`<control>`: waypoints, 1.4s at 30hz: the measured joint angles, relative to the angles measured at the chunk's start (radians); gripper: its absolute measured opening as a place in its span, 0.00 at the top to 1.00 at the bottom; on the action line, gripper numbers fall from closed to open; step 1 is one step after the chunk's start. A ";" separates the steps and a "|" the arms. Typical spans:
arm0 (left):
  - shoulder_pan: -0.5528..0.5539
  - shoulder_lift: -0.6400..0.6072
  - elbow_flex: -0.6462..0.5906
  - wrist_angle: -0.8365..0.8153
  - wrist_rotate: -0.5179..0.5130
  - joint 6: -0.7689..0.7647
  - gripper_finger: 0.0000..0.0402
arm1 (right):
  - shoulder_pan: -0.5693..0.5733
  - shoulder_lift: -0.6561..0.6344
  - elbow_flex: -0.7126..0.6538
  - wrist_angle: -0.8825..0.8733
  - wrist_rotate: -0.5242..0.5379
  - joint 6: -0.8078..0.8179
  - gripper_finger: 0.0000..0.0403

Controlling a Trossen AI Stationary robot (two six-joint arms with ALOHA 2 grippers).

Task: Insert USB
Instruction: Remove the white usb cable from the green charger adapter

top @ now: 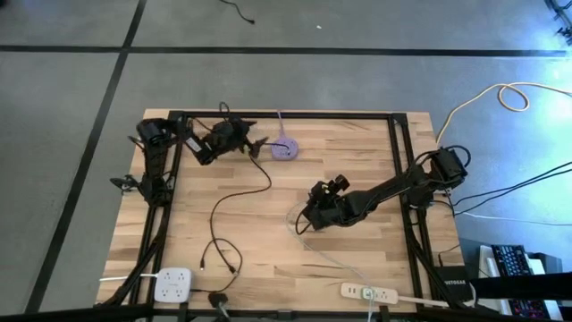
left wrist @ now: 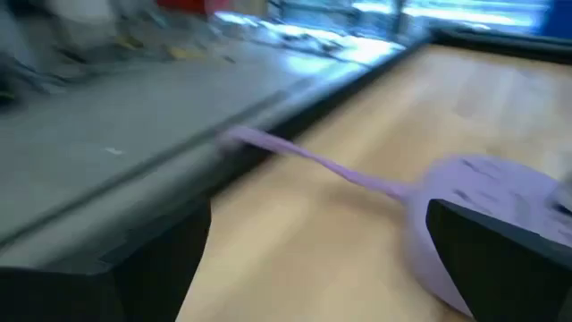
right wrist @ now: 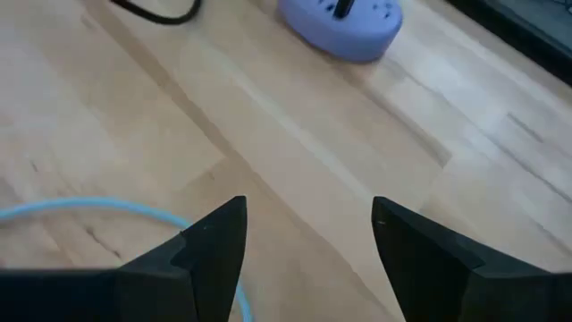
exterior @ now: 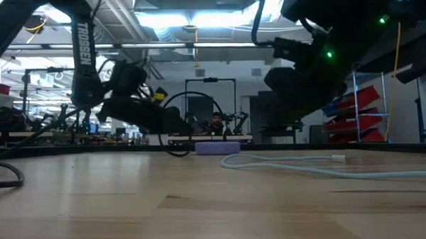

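The round purple USB hub [top: 285,148] lies flat on the wooden table near its far edge, and its purple cord [top: 280,119] runs off toward that edge. A black cable [top: 234,192] has one plug standing in the hub's top [right wrist: 342,7] and trails toward the near left. My left gripper [top: 256,143] hovers just left of the hub [left wrist: 487,192], open and holding nothing. My right gripper [top: 308,215] is open at mid-table, above a pale blue-white cable [right wrist: 89,207] that lies on the wood [exterior: 285,163]. The hub [right wrist: 344,22] lies beyond its fingers.
A white power block [top: 174,284] sits at the near left corner and a white power strip [top: 371,292] at the near right. Black frame rails [top: 398,161] border the board. The black cable's free end [top: 205,265] lies toward the near left. Bare wood lies between hub and right gripper.
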 joint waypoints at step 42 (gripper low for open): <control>-0.877 -0.453 -0.161 0.258 -0.679 0.277 0.00 | 0.113 -0.331 0.000 -0.143 -0.417 -0.744 0.45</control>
